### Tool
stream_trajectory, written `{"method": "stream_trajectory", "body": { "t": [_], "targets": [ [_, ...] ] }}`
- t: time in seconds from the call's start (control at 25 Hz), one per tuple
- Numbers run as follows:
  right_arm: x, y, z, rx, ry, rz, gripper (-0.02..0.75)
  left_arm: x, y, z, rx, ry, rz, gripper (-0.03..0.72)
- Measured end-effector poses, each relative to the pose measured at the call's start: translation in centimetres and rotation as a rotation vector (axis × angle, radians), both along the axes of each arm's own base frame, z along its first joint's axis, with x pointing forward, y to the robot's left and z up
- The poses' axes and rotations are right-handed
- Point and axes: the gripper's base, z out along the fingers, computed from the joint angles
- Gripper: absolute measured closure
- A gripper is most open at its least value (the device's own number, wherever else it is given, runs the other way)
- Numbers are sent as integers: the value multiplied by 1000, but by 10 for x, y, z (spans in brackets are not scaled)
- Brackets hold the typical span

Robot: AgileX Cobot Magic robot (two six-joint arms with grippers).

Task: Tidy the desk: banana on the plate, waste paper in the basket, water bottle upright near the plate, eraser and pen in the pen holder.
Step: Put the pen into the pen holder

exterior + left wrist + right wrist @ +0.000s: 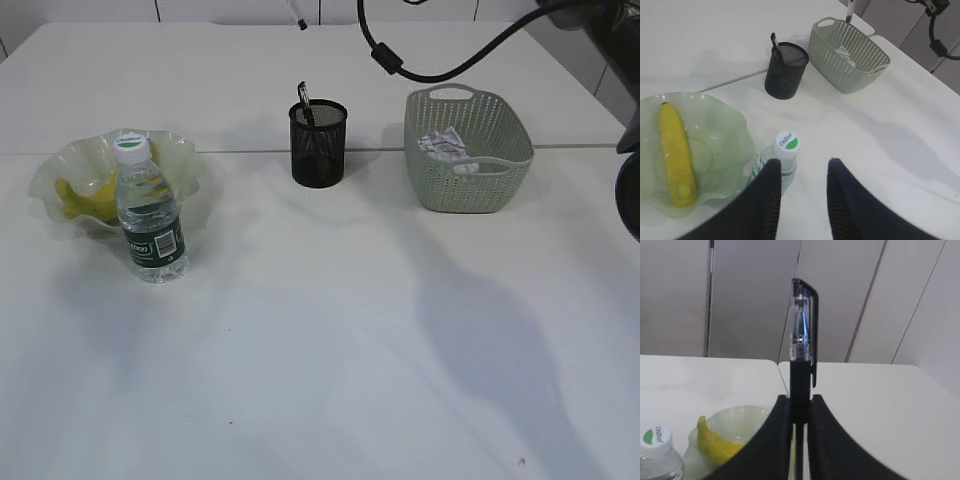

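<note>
A yellow banana lies on the pale green wavy plate. A clear water bottle with a white cap stands upright at the plate's front edge. A black mesh pen holder has a pen sticking out of it. Crumpled waste paper lies in the green basket. My left gripper is open high over the table, away from the bottle. My right gripper is shut on a black and clear pen held upright. No eraser shows.
A black cable hangs over the back of the white table. My right arm is at the right edge of the exterior view. Neither gripper shows there. A seam crosses the table behind the objects.
</note>
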Motion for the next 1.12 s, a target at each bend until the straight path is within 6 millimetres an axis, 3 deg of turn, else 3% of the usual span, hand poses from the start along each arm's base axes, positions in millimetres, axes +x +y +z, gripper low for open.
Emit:
{"method": "stream_trajectory", "body": {
  "t": [0.12,0.4,0.6,1.12],
  "targets": [
    [7,-2,-8,35,-5,-18,701,0,0,0,0,1,-2,473],
    [29,-1,-55,40,48,-83,701,0,0,0,-1,1,-1,473],
    [39,-3,-73,52,74,-136,701,0,0,0,-2,2,-1,473],
    [55,-25,-80,85,44,-269,701,0,0,0,-2,2,-1,473]
  ]
}}
